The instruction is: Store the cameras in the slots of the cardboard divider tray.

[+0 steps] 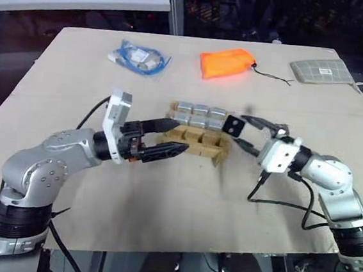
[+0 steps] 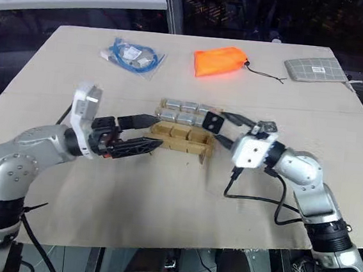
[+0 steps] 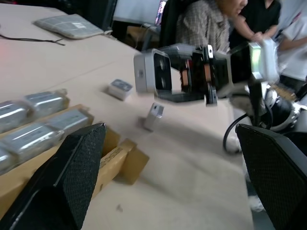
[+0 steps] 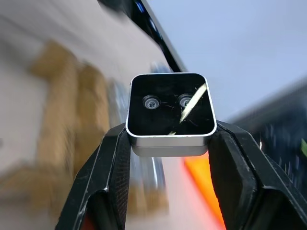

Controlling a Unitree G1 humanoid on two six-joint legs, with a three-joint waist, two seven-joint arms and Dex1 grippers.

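Both arms reach in from the near edge of the beige tabletop (image 1: 160, 224), where a broad bare stretch lies open in front of the tray. On the left, the left gripper (image 1: 168, 138) points level toward the right, its two black, finely textured jaws spread wide with nothing between them; the upper tip lies over the near left corner of the cardboard divider tray (image 1: 200, 144). On the right, the right gripper (image 4: 168, 139) has its jaws clamped on a camera (image 4: 170, 112), a small silver-edged cube with rounded corners and a glossy black face carrying two small round lenses. That held camera hangs in the air just off the tray's right end.

Tan corrugated strips interlock to form the tray, which sits mid-table; its near slots look unfilled. Two rows of three silver-grey cameras (image 1: 199, 115) fill the far side, set in separate slots. Two more small pieces lie on the tabletop in the left wrist view, a flat grey block (image 3: 120, 88) and a tilted silver piece (image 3: 153, 115); what they are I cannot tell.

Well apart, along the far edge, rest a clear bag of blue cable (image 1: 137, 57), a soft orange pouch (image 1: 226, 63) with a black cord, and a flat grey checked pouch (image 1: 319, 72) near the right corner. People sit beyond the table's right side (image 3: 211, 24).
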